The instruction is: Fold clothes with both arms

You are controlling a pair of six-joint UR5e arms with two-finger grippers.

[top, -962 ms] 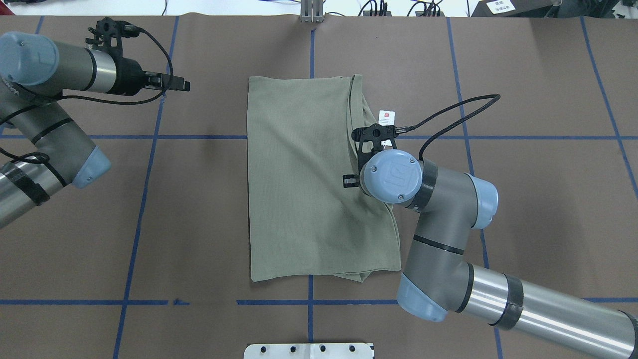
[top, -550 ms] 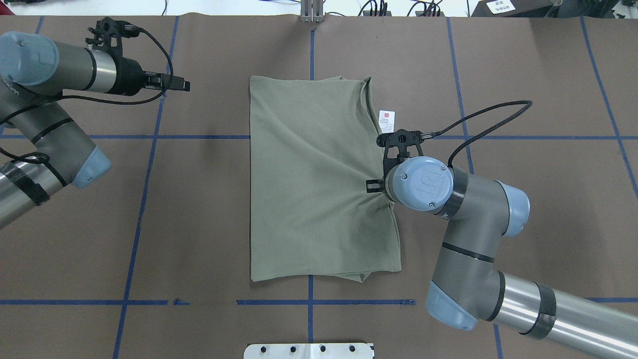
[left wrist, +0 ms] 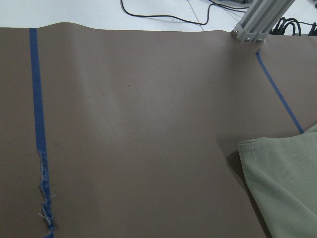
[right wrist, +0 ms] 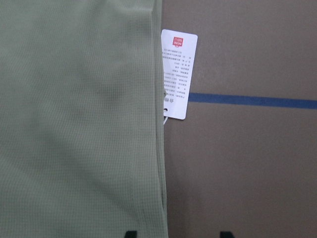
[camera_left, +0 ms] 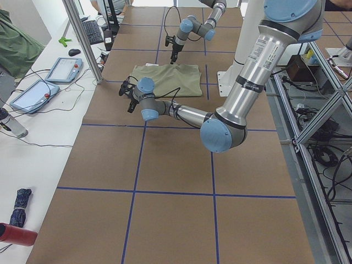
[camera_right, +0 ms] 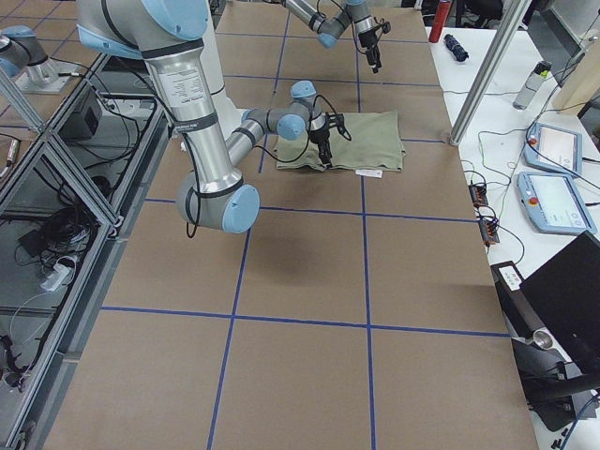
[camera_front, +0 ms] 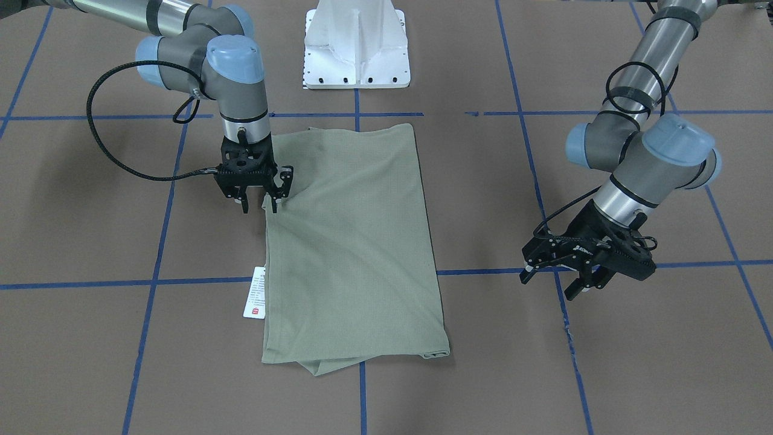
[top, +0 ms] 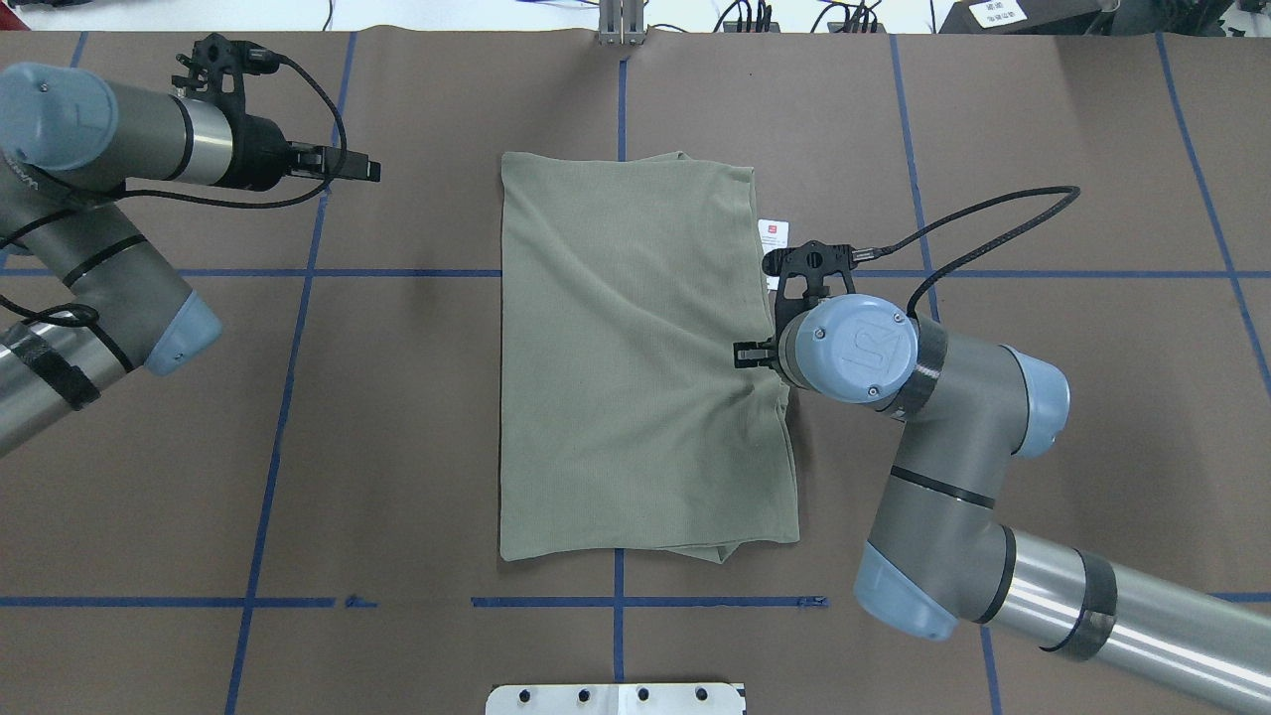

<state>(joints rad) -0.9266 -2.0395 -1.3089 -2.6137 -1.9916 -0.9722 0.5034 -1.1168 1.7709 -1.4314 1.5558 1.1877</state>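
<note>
Sage-green knit shirt point(top: 635, 357), one item. Folded to a long rectangle and lying flat on the brown counter point(top: 1072, 417). Shallow creases run across the cloth and meet at the long edge directly under the right gripper point(camera_front: 260, 205).

Right gripper: pointing straight down at that edge, jaws parted. In the wrist view its two fingertips point(right wrist: 130, 233) stand apart, one over the cloth and the other over bare counter, with the shirt's edge running between them. No cloth is pinched.

White hang tag point(right wrist: 178, 74), red mark at one end. Flat on the counter, touching the same long edge, a little way along it from the right jaws, toward the far side from the robot.

Left gripper point(top: 365, 171): held over bare counter, well apart from the shirt, which lies between the two sets of jaws. Its jaws are wide open.

Blue tape lines point(top: 298, 273): a grid on the counter, one crossing beneath the tag.
</note>
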